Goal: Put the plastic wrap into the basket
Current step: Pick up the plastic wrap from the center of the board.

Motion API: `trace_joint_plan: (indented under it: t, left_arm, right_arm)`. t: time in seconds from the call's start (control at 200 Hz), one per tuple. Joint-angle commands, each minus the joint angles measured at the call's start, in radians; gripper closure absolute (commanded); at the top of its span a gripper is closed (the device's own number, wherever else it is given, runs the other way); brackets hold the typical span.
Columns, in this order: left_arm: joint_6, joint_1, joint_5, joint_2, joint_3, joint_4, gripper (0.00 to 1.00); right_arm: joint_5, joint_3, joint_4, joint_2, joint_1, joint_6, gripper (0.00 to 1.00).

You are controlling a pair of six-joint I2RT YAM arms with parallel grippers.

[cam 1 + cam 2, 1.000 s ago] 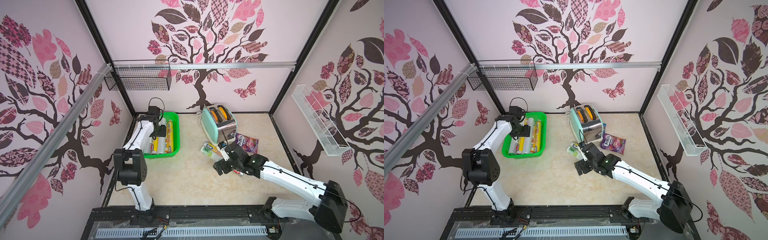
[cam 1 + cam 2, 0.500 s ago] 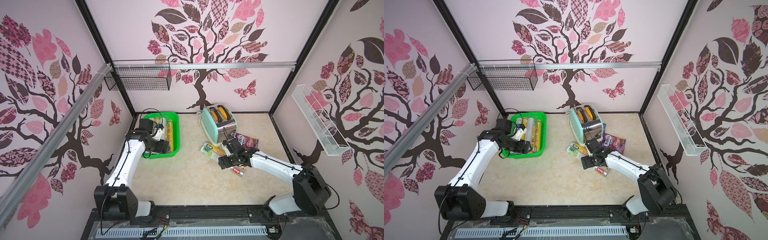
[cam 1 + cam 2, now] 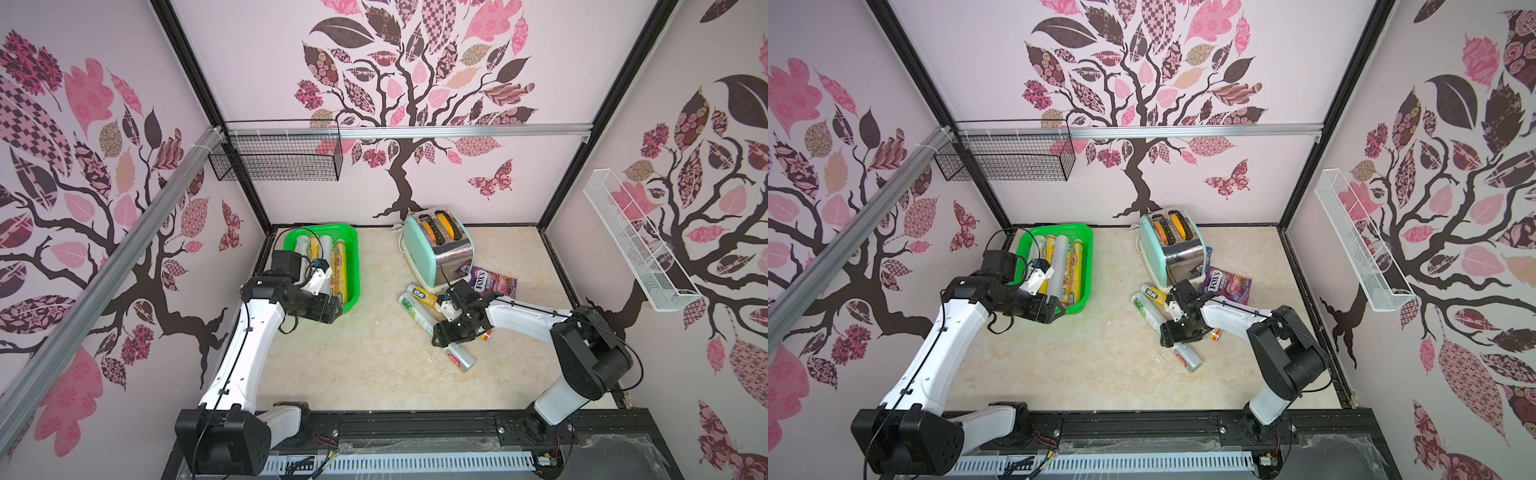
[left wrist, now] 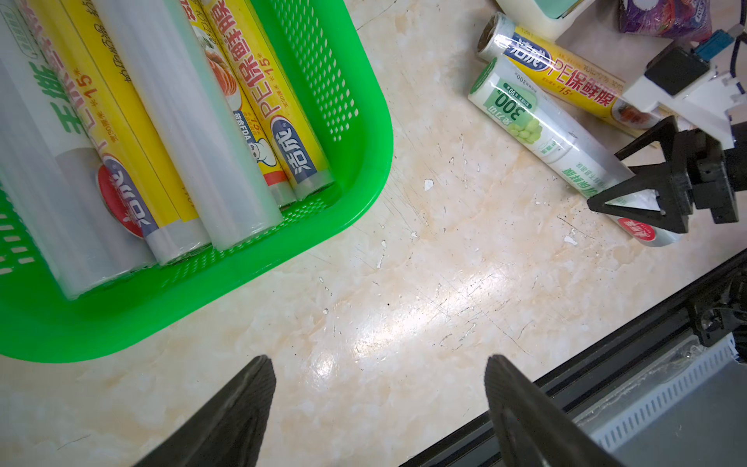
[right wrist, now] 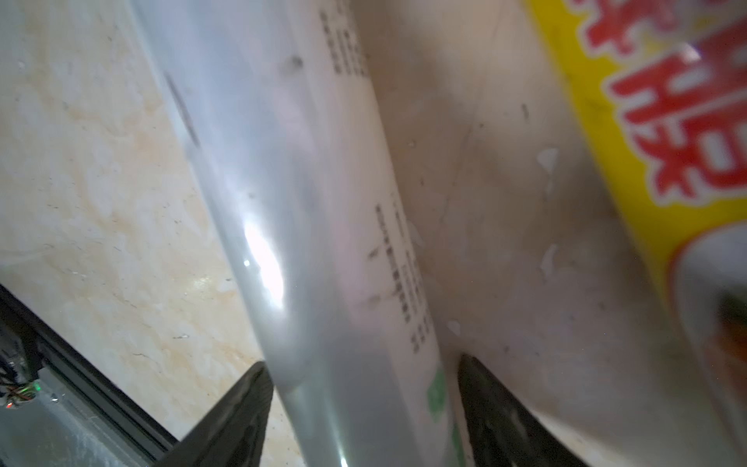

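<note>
**Right gripper** [image 5: 364, 364]: The jaws stood on either side of a white roll with green print [image 5: 307, 202]. One finger [image 5: 242, 404] lay against the roll, and a sliver of floor showed at the other. The roll was not yet clamped. In a top view this gripper [image 3: 446, 336] sat low over the floor, in front of the toaster [image 3: 440, 245] on the robot's side.

**Left gripper** [image 4: 376, 360]: The fingers were spread wide with bare floor between them and held nothing. In a top view it [image 3: 332, 309] hung well apart from the toaster, towards the left arm's side.

**Plastic wrap, loose:**
- The white roll [image 3: 415, 311] lay on the floor just in front of the toaster.
- A yellow roll [image 3: 424, 295] lay alongside it, between it and the toaster.
- A silvery end with a red label [image 3: 459, 357] showed past the right gripper, on the side away from the toaster. This end belonged to the white roll.

**Plastic wrap, stowed:** Several rolls [image 4: 182, 121], yellow, clear and white, lay side by side lengthwise inside the green basket [image 4: 364, 170].

**Basket:** In both top views it [image 3: 354, 257] [image 3: 1090, 266] stood well apart from the toaster, level with it, towards the left arm's side.

**Other:** A purple candy bag [image 3: 494, 282] lay flat, touching the toaster's front corner on the right arm's side.
</note>
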Motion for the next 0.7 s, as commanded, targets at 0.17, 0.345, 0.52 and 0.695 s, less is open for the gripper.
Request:
trace_joint_plan:
  t: [0.17, 0.345, 0.52, 0.695]
  left_arm:
    - [0.023, 0.002, 0.009, -0.042, -0.01, -0.015, 0.14]
    - [0.018, 0.003, 0.005, -0.058, 0.004, -0.019, 0.14]
    - [0.009, 0.005, 0.014, -0.062, 0.021, -0.019, 0.14]
    - [-0.036, 0.005, -0.004, -0.058, 0.053, 0.01, 0.14]
  right_arm:
    - [-0.084, 0.072, 0.005, 0.11, 0.097, -0.003, 0.36]
    - [-0.026, 0.088, 0.024, 0.064, 0.145, 0.026, 0.46]
    - [-0.032, 0.05, 0.116, -0.017, 0.155, 0.08, 0.55]
    - [-0.053, -0.025, 0.251, -0.158, 0.161, 0.157, 0.59]
